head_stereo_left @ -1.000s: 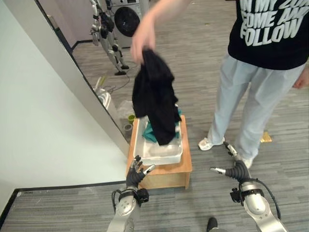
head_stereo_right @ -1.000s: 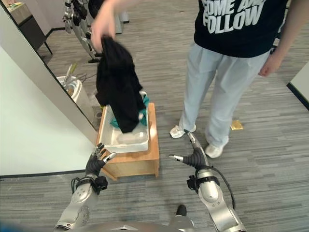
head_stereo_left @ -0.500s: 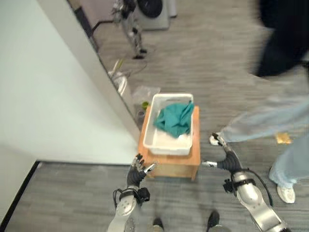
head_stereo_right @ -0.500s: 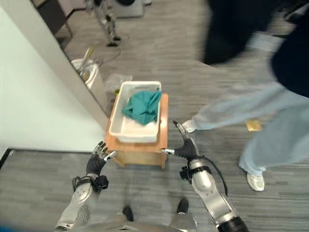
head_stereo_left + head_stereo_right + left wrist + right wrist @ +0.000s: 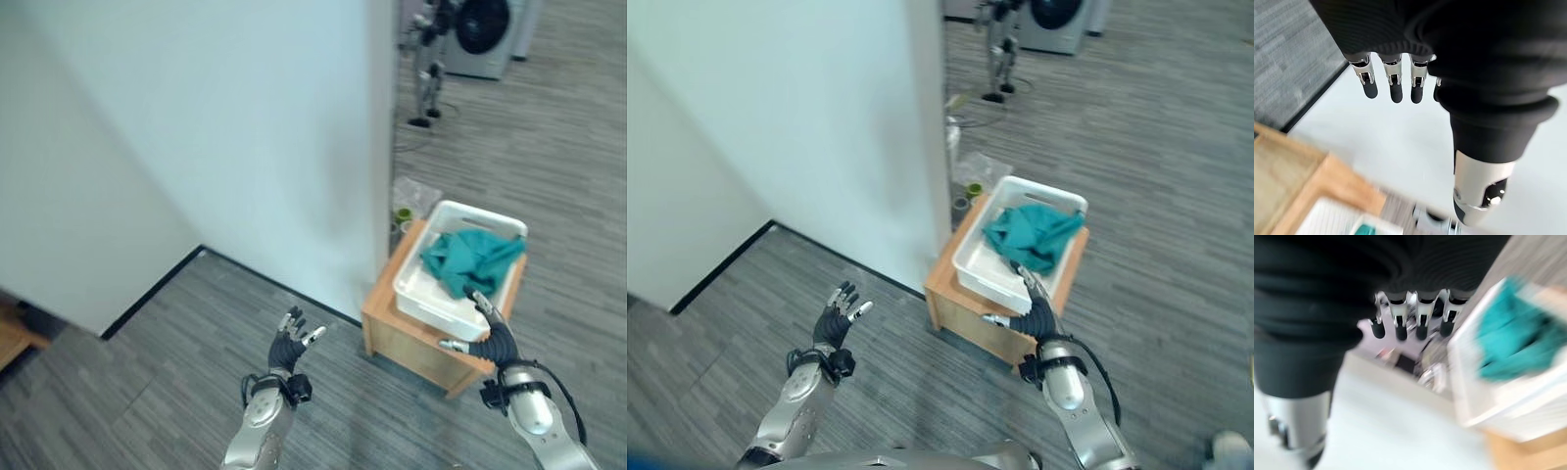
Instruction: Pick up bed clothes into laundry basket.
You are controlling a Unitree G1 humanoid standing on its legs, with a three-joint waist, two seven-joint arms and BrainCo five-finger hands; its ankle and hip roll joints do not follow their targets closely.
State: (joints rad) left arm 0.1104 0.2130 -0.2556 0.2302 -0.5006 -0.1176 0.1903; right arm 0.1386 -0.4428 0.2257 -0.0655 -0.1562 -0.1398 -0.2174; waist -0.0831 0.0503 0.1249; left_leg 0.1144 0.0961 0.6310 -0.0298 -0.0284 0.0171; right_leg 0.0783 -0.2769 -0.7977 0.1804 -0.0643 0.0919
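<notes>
Left eye view shows a white laundry basket (image 5: 443, 294) sitting on a low wooden stand (image 5: 397, 329) on the grey floor (image 5: 176, 343), just beside the end of a pale wall (image 5: 245, 127). A teal cloth (image 5: 470, 259) lies bunched inside the basket, toward its far edge; what lies beneath the cloth cannot be made out.

The right hand (image 5: 492, 339) hovers over the near edge of the stand, fingers straight and spread wide, holding nothing, and it covers part of the basket's near rim. The left hand (image 5: 289, 346) is raised over bare floor, well apart from the stand, fingers also spread and empty.

A washing machine (image 5: 482, 34) stands at the far end of the room, cut off by the frame edge. The right wrist view gives only a smeared glimpse of basket and cloth.
</notes>
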